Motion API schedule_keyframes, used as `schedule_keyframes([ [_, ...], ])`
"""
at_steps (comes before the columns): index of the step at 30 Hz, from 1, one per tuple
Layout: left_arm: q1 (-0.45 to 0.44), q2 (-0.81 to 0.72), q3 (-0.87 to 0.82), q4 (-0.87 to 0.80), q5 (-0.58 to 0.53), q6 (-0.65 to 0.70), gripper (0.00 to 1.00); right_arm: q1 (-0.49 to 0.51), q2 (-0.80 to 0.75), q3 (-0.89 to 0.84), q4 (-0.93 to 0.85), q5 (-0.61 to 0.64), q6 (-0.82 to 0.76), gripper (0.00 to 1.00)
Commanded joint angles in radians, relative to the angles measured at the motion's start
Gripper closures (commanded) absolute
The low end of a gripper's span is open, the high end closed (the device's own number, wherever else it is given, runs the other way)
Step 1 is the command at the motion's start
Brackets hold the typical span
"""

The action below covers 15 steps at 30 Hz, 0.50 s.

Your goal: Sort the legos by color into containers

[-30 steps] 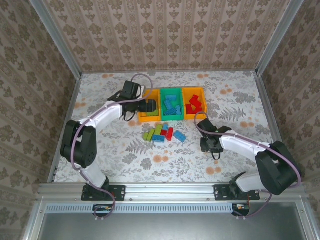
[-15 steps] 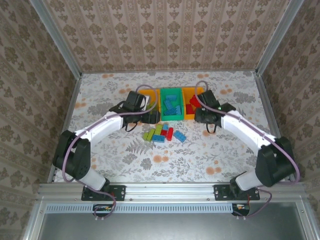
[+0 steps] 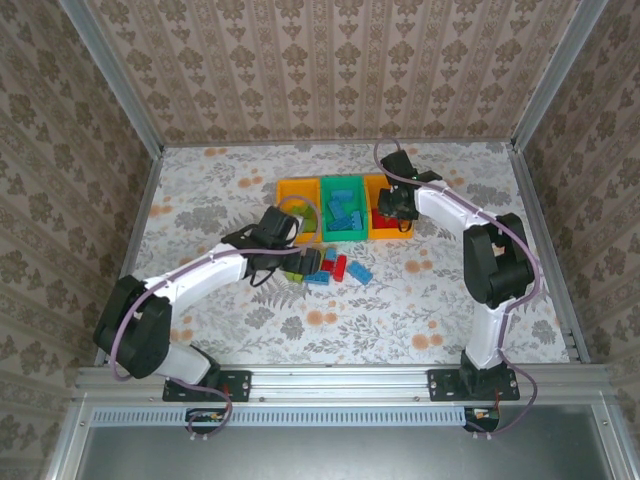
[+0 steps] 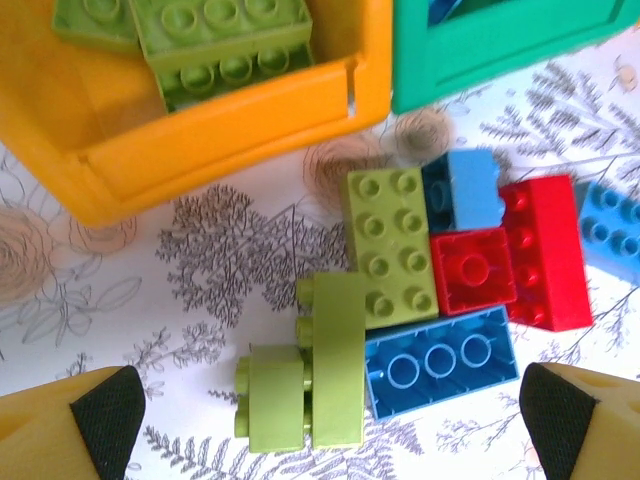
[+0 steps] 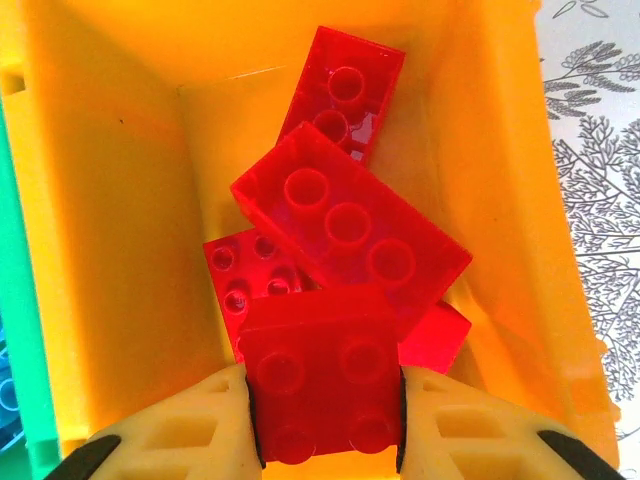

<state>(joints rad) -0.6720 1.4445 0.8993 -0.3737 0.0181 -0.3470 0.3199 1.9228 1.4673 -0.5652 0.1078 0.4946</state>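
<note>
Red lego (image 5: 322, 385) between jaws of right gripper (image 5: 325, 425), over orange-yellow bin (image 5: 110, 200)

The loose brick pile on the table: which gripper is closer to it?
Left. The left gripper hangs open right above the pile; the right gripper is apart from it, over the right orange-yellow bin, shut on a red brick.

The table (image 3: 450, 290) is lit brightly and evenly from above, and only small soft shadows are seen under the arms (image 3: 200, 272). White shiny spots are seen on the red bricks (image 5: 345, 225). The yellow fingers (image 4: 40, 440) in the lower corners of the left wrist view are blurred.
</note>
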Motion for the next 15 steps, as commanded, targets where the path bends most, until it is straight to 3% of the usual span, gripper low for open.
schedule_keyframes([
  [1,-0.01,-0.006,-0.037,-0.019,-0.018,-0.034,0.0,0.0,0.017,0.038,-0.015,-0.016,0.011,0.66],
  [9,-0.013,0.019,-0.062,0.005,-0.021,-0.018,0.01,-0.001,0.004,0.01,-0.007,-0.03,0.018,0.32],
  [15,0.004,0.059,-0.042,-0.01,-0.049,-0.039,0.03,-0.001,-0.019,-0.019,0.001,-0.04,0.016,0.25],
])
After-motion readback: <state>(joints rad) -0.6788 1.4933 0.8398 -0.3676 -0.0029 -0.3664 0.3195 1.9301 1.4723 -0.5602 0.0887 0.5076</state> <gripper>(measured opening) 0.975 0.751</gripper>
